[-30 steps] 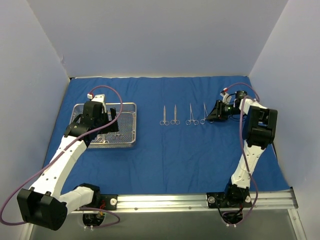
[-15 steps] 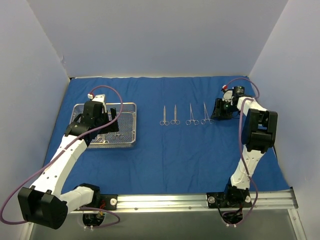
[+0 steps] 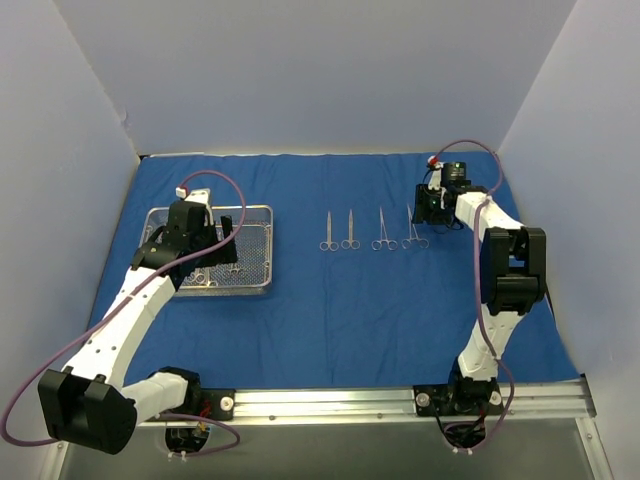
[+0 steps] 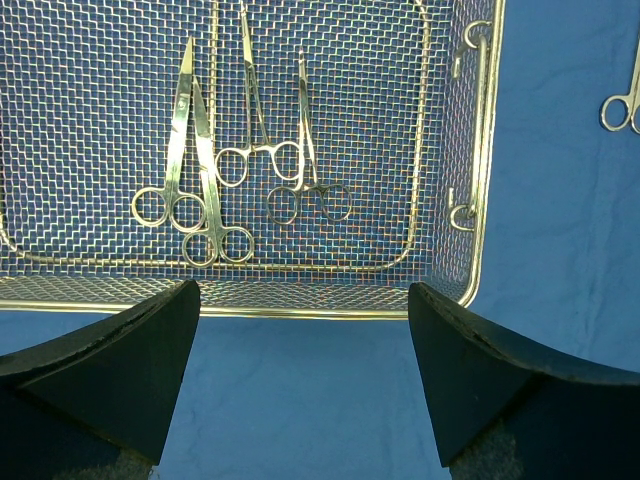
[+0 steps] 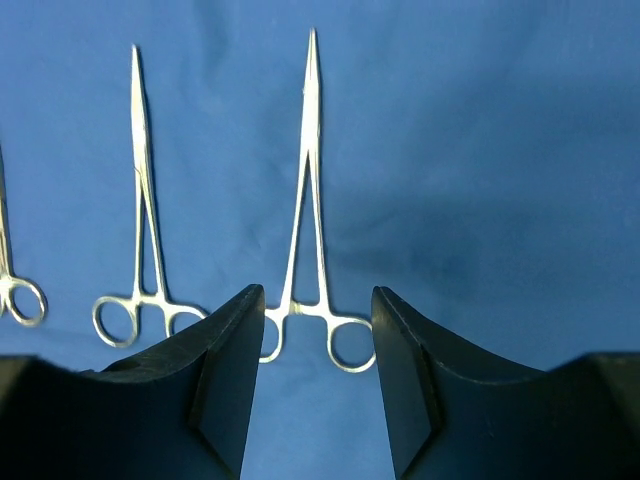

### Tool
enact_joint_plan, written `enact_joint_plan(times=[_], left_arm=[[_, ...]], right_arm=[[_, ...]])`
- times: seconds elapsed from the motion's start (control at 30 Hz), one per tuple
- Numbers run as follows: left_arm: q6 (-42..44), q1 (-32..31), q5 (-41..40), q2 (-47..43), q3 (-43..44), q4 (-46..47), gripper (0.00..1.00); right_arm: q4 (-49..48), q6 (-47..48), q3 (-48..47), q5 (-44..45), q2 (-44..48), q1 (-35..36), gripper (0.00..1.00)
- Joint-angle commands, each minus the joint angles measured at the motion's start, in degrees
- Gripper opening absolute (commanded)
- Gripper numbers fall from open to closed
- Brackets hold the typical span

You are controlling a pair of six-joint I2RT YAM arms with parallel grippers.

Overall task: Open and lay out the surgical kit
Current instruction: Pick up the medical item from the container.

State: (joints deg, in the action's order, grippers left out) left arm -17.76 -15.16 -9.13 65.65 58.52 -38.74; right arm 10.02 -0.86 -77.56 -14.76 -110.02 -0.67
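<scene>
Blue cloth wrap (image 3: 330, 310) spread flat; four laid-out instruments (image 3: 351, 228) rowed at centre, four tray instruments (image 4: 183, 105) in mesh tray (image 4: 484, 150) at 9 o'clock. Right gripper (image 5: 316, 310) parted, empty, over row's 3 o'clock end; left gripper (image 4: 303, 295) wide, empty, above tray. Layout judged half done; next needs a clean pinch inside the mesh.

Nothing legible from where I stand. The blue cloth (image 3: 330, 310), the wire-mesh tray (image 4: 300, 312) at nine o'clock on it and the steel instruments (image 5: 311, 100) show no lettering, number, brand mark or sign that can be made out in any view.
</scene>
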Motion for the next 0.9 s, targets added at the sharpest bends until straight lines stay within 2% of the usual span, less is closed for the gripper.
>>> enact_joint_plan(times=[0.0, 0.23, 0.43, 0.63, 0.87], left_arm=[[0.5, 0.7, 0.1, 0.4, 0.1, 2.7, 0.94], [0.6, 0.9, -0.3, 1.2, 0.2, 2.6, 0.94], [0.5, 1.4, -1.4, 1.3, 0.1, 2.7, 0.94], [-0.3, 1.5, -3.6, 2.2, -0.1, 2.8, 0.94], [-2.5, 2.1, -6.8, 6.4, 0.8, 2.0, 0.94]], right_arm=[[-2.1, -2.5, 1.5, 3.4, 2.7, 2.3, 0.43], [-4.0, -5.0, 2.9, 5.4, 2.1, 5.0, 0.43], [-5.2, -6.7, 4.5, 6.2, 2.5, 6.4, 0.38], [-6.7, -9.2, 7.7, 7.4, 10.5, 7.4, 0.39], [-6.3, -9.2, 12.1, 9.0, 26.4, 8.6, 0.41]])
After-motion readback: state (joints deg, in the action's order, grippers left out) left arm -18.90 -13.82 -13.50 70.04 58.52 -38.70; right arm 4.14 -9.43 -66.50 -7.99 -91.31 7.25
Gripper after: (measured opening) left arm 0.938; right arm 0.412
